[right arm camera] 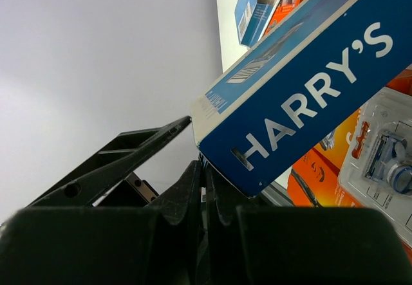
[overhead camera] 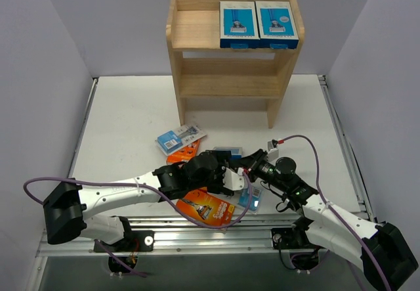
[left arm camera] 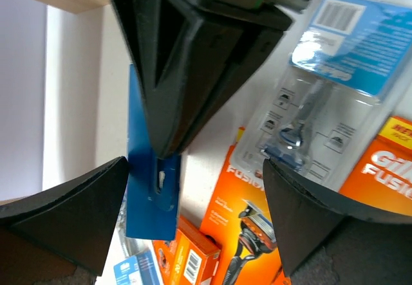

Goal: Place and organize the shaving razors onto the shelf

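The blue Harry's box (right arm camera: 309, 85) rises tilted straight off the tips of the right pincer (right arm camera: 203, 169), whose fingers are pressed together on its thin tabbed end; the exact contact is hard to make out. The left pincer (left arm camera: 196, 166) is spread wide on either side of that box. Below it lie an orange pack (left arm camera: 238, 227), cut off by the frame edge, and a clear blister card (left arm camera: 315, 105). Well beyond both pincers, the shelf (overhead camera: 197, 28) holds two blue-and-white boxes (overhead camera: 237, 23) side by side on its top tier.
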`<action>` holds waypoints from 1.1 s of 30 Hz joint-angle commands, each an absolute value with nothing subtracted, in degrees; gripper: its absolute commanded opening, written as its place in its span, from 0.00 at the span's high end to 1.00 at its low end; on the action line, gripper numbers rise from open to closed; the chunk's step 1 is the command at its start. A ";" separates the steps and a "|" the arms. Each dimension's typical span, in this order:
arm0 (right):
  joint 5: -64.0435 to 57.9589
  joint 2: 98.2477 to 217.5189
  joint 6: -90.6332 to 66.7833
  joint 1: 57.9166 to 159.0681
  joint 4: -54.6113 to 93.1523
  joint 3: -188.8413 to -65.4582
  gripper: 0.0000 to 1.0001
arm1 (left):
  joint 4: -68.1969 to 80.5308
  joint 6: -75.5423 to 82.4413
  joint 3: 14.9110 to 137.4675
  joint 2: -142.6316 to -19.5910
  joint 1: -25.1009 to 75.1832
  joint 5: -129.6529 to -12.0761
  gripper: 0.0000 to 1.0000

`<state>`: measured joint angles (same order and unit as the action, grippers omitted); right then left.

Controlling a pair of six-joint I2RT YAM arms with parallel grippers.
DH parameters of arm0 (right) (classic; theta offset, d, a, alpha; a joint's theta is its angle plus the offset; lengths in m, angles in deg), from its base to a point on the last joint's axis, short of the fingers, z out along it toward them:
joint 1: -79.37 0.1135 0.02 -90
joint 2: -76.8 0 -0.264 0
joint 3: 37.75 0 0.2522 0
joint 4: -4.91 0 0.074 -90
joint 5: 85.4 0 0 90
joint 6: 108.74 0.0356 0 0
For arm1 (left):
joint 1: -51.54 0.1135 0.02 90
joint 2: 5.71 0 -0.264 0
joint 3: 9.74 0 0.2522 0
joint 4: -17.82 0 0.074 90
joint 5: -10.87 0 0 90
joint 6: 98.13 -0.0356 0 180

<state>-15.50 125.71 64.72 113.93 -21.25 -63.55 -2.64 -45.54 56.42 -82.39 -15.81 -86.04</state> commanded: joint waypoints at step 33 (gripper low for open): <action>-19.57 122.51 62.12 112.85 -25.18 -62.77 1.00 | 1.43 -48.56 57.55 -85.95 -15.70 -90.99 0.48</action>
<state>-18.01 124.29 63.21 113.41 -21.38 -62.72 2.68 -48.45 56.49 -85.45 -15.81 -92.05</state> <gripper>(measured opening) 0.009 0.528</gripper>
